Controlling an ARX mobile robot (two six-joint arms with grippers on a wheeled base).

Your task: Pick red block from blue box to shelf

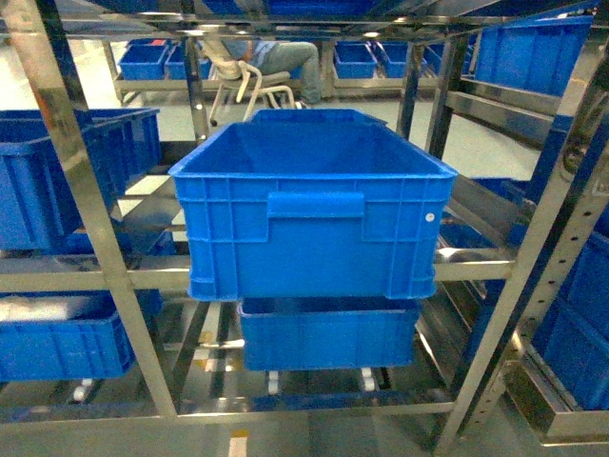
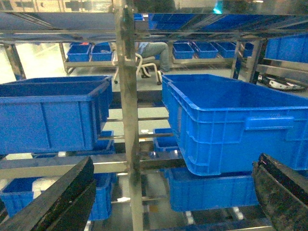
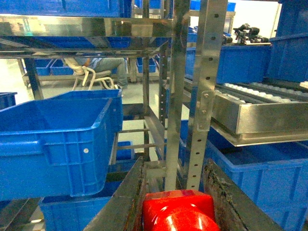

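Left-wrist cam: left gripper (image 2: 173, 192) fingers spread wide, nothing btwn, facing shelf (image 2: 127, 96). Blue crate (image 2: 240, 125) at 3 o'clock looks empty. Right-wrist cam: right gripper (image 3: 175, 202) pinching red block (image 3: 178, 211) at 6 o'clock, before shelf post.

Deep blue ribbed plastic crate (image 1: 312, 214) on the grey stainless-steel shelf (image 1: 81, 205)

It sits centre frame on a tier; a second blue crate (image 1: 328, 333) lies at 6 o'clock below it, more blue crates (image 1: 71, 171) at 9 o'clock, a seated person (image 1: 271, 57) at 12.
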